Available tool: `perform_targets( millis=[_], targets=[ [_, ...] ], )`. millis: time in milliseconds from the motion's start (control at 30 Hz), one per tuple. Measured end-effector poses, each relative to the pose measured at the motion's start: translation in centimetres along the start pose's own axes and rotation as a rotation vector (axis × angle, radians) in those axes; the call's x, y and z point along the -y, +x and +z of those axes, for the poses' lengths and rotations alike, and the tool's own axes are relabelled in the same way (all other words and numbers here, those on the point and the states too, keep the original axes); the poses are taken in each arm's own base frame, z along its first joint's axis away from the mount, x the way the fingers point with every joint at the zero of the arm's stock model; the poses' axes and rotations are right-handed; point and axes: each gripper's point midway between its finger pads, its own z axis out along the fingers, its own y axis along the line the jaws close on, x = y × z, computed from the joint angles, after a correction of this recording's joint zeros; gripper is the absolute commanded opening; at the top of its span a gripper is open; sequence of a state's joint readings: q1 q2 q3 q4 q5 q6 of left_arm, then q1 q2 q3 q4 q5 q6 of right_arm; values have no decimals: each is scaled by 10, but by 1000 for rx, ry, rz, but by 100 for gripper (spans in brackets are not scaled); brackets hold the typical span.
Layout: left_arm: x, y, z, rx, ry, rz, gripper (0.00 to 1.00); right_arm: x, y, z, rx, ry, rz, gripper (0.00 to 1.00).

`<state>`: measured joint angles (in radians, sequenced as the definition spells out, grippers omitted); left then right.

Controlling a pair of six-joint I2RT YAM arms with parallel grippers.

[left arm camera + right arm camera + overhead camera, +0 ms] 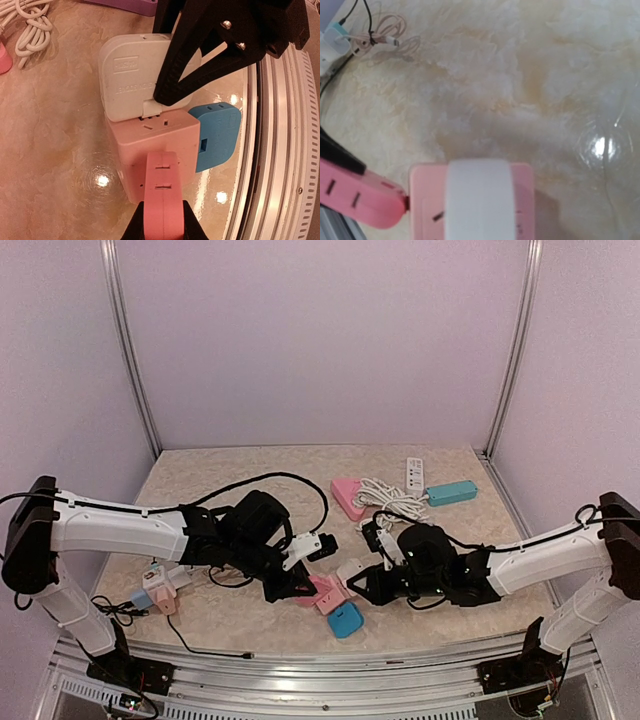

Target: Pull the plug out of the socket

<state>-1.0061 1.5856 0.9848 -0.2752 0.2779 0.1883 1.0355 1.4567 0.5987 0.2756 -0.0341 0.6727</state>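
Seen from above, a pale stone-patterned table point(250, 465) is carrying two robot arms that are reaching in toward each other near its front edge. At far left, a small cluster of adapters point(160, 592) is lying beside the left arm.

Moving right, the left gripper point(298, 583) is pinching narrowly on a pink plug point(161, 195). That plug is sitting in one face of the pink socket cube point(150, 145), which is at front centre between the two grippers. A white plug point(127, 75) is sitting in the cube's opposite face, and a blue plug point(220, 130) is sticking out of the side facing the front rail.

Further right, the right gripper point(365, 585) is clamping closed on the white plug. Behind it, a coiled white cable point(392, 500) is lying well apart.

Neither gripper is holding the cube itself; each is gripping a plug. If the arms pull apart, it looks likely that whichever plug is seated more loosely will come free, which may be the wrong one. The cube would then be hanging from a single plug and could swing or fall. A pull at an angle could jam the prongs, and the smooth plastic could slip through the fingers.
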Motion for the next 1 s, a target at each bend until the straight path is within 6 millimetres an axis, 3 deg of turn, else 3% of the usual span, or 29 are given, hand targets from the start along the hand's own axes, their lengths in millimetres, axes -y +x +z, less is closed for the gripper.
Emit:
perform_targets(
  millis=[500,1000],
  targets=[
    [0,-3,1,9,-9,7,0,2,-1,-3,9,-8,109,0],
    [4,-1,4,1,6,9,0,-1,2,-6,-8,10,-105,0]
  ],
)
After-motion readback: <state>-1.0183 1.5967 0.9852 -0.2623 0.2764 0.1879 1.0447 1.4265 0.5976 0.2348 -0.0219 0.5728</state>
